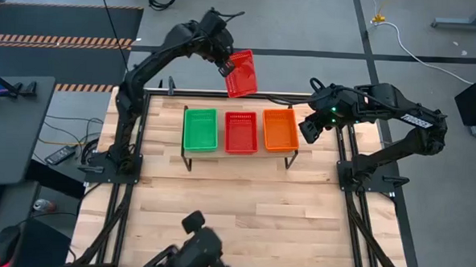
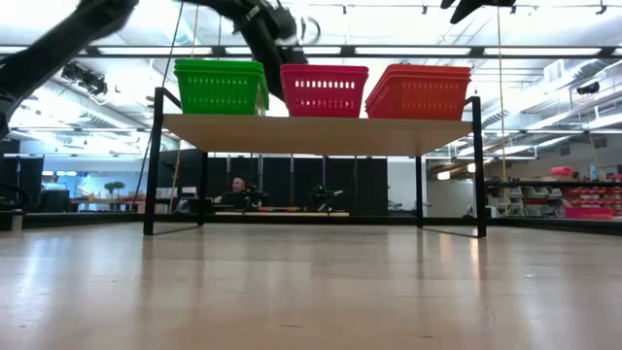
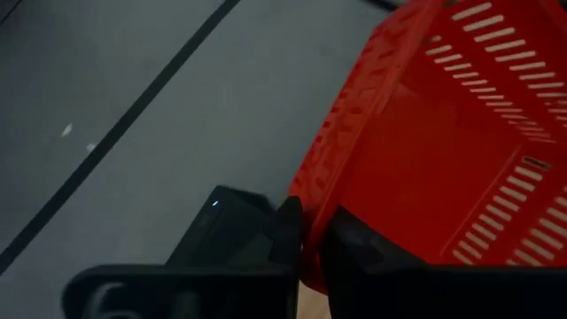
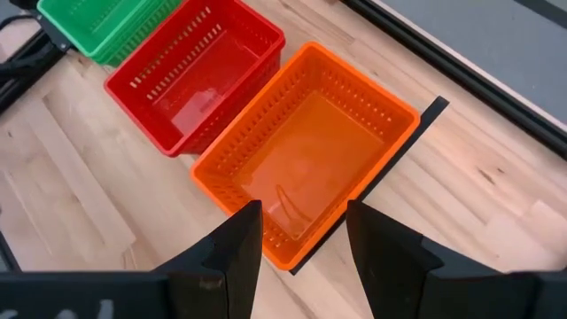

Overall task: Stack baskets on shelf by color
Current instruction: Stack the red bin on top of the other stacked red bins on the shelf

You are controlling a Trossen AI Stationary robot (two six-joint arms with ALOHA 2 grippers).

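Behind the shelf (image 1: pixel 239 155), left pincer (image 1: pixel 225 67) grips a red basket (image 1: pixel 242 73); right pincer (image 4: pixel 301 239) is partly open.

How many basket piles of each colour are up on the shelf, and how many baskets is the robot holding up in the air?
Green pile on the shelf: 1
Red pile on the shelf: 1
Orange pile on the shelf: 1
Red basket held in the left gripper: 1
Total: 4
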